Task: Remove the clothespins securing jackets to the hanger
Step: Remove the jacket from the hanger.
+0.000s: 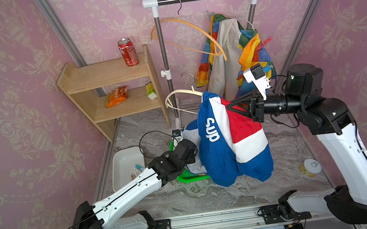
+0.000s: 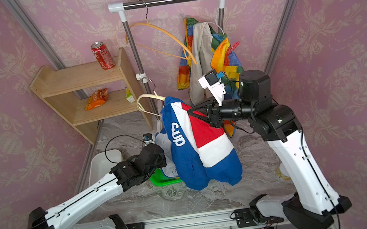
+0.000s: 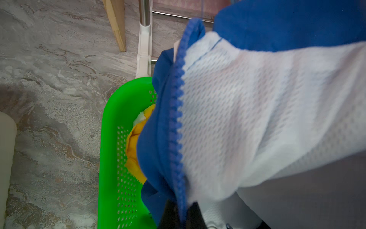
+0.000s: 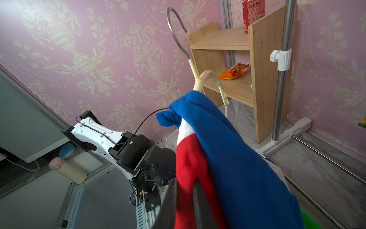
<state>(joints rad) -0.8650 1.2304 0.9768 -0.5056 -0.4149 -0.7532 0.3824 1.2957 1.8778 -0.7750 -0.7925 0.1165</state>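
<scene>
- Left hand (image 3: 181, 216) clenched on blue jacket (image 1: 220, 163) zipper edge; right hand (image 4: 185, 200) clamps its red panel.
- Cloth looks limp and light, so you should hold seams, not slack.

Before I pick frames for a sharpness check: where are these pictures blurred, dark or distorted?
Left wrist view: the blue-red-white jacket sits close to the lens, its mesh and zipper soft; the green basket is sharper. Right wrist view: wallpaper crisp, the right gripper dark and blurred at the edge. In both top views: even light, aluminium post splayed by the wide angle.
</scene>
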